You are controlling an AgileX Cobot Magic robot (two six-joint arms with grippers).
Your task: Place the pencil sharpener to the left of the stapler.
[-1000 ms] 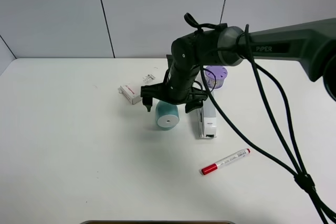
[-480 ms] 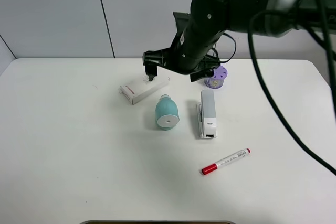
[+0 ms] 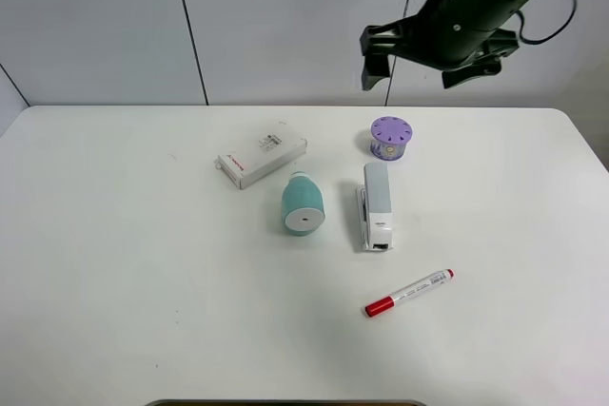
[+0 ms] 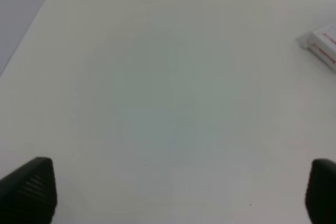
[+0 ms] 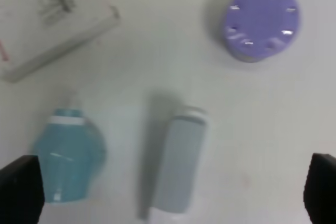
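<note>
Pencil sharpener (image 3: 303,206) lies on its side on the white table (image 3: 114,263), just beside the stapler (image 3: 376,206) on its left, a narrow gap between them, not touching. Round white end face points toward the table's near edge. Right wrist view shows the same pair: pencil sharpener (image 5: 68,156) next to stapler (image 5: 178,169), apart.

White box (image 3: 262,155) sits behind the sharpener, purple round container (image 3: 389,137) behind the stapler, red-capped marker (image 3: 409,293) near the front, well apart from the rest.

Right gripper (image 3: 433,54) is raised high above the table, fingers (image 5: 21,195) spread wide, holding nothing. Left gripper (image 4: 181,192) hangs over bare table, fingers (image 4: 31,187) released and empty, box corner (image 4: 320,45) at the frame edge.
</note>
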